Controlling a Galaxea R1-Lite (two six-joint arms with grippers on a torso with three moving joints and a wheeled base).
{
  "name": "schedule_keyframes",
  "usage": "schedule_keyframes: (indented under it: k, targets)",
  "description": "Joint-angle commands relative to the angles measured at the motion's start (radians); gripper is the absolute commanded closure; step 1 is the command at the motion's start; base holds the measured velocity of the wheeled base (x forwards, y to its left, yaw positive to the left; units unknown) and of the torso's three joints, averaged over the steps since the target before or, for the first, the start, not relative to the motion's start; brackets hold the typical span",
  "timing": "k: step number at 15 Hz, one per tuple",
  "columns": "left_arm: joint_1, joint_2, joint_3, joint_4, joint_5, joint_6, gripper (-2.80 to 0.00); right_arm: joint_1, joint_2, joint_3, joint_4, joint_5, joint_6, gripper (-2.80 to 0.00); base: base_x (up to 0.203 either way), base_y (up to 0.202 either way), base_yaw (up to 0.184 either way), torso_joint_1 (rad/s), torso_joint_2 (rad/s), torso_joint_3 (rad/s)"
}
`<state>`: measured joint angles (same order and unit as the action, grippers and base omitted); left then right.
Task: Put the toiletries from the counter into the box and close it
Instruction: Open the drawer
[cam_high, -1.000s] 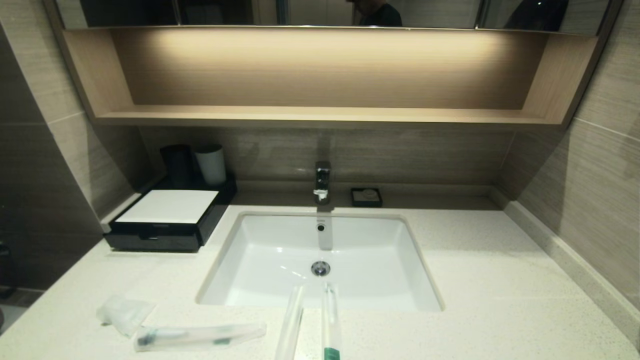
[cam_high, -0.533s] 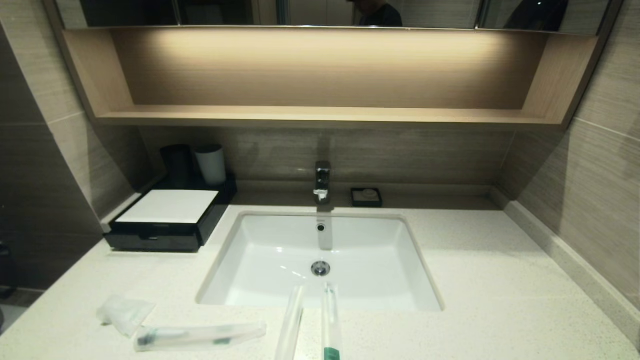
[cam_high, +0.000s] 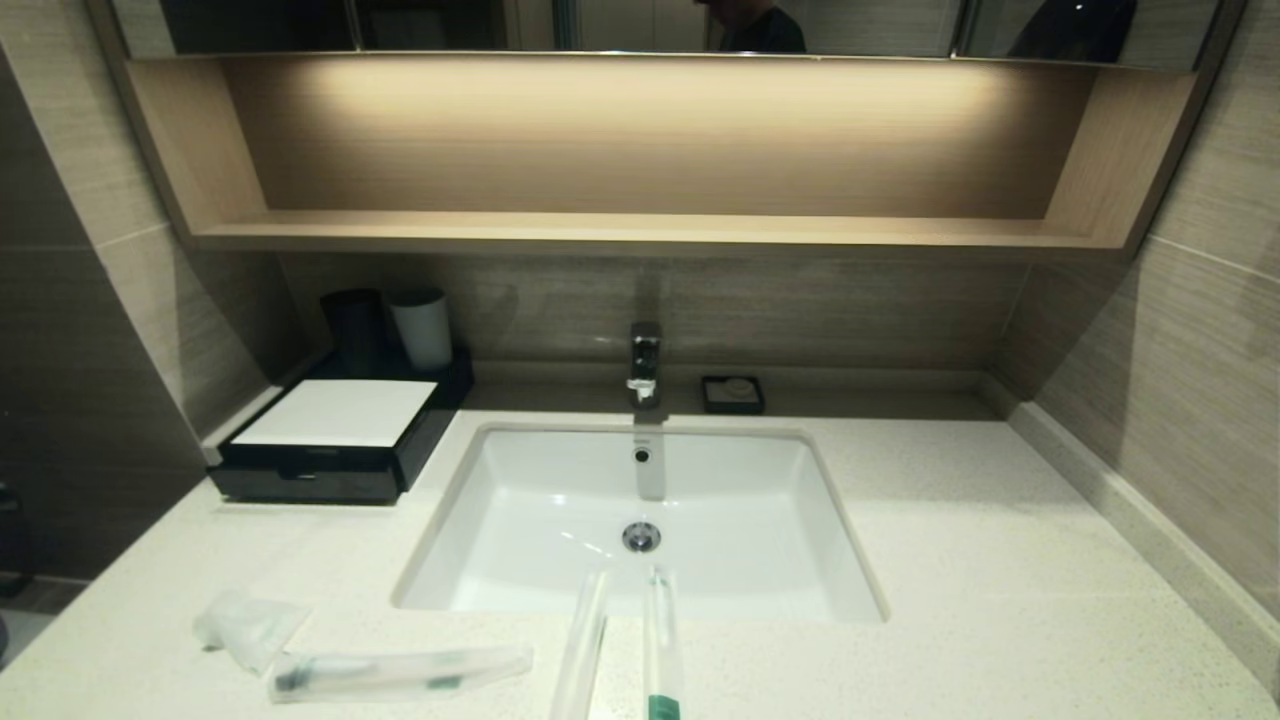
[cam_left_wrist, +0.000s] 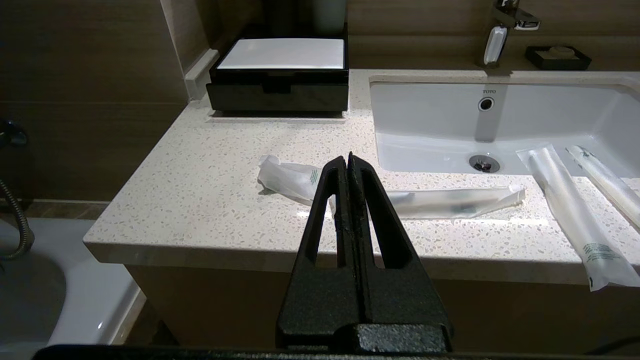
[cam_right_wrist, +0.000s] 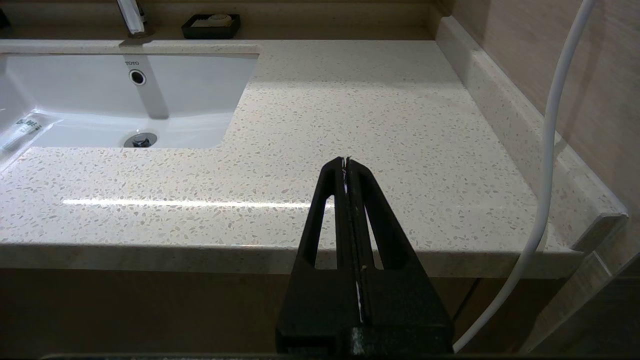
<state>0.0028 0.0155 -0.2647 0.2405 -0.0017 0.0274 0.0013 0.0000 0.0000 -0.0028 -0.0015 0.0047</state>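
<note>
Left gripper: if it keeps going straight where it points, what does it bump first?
Probably the cups behind the black box or the back wall; the shut left gripper points almost level, well above the counter, though depth is unclear.

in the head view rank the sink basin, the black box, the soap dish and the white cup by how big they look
1. sink basin
2. black box
3. white cup
4. soap dish
The cup and dish look close in size, so their order is unsure.

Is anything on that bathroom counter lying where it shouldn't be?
Yes. Two wrapped toiletries, one clear packet and one green-marked packet, lie on the counter's front with their far ends poking out over the sink rim. Nothing looks spilled or broken.
</note>
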Motion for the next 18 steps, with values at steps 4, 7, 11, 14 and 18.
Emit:
schedule_keyframes:
  k: [4, 7, 11, 14, 18]
  targets:
    - [0.002, 0.220, -0.057, -0.091, 0.004, -0.007, 0.00, 0.000, 0.000, 0.002, 0.000, 0.000, 0.000, 0.00, 0.000, 0.000, 0.000, 0.000, 0.00, 0.000]
    - [0.009, 0.369, -0.078, -0.224, 0.007, -0.010, 0.00, 0.000, 0.000, 0.002, 0.000, 0.000, 0.000, 0.00, 0.000, 0.000, 0.000, 0.000, 0.00, 0.000]
    - [0.011, 0.523, -0.148, -0.250, 0.008, -0.019, 0.00, 0.000, 0.000, 0.002, 0.000, 0.000, 0.000, 0.00, 0.000, 0.000, 0.000, 0.000, 0.00, 0.000]
    - [0.011, 0.663, -0.216, -0.251, 0.010, -0.038, 0.00, 0.000, 0.000, 0.002, 0.000, 0.000, 0.000, 0.00, 0.000, 0.000, 0.000, 0.000, 0.00, 0.000]
    - [0.012, 0.848, -0.308, -0.251, 0.044, -0.044, 0.00, 0.000, 0.000, 0.002, 0.000, 0.000, 0.000, 0.00, 0.000, 0.000, 0.000, 0.000, 0.00, 0.000]
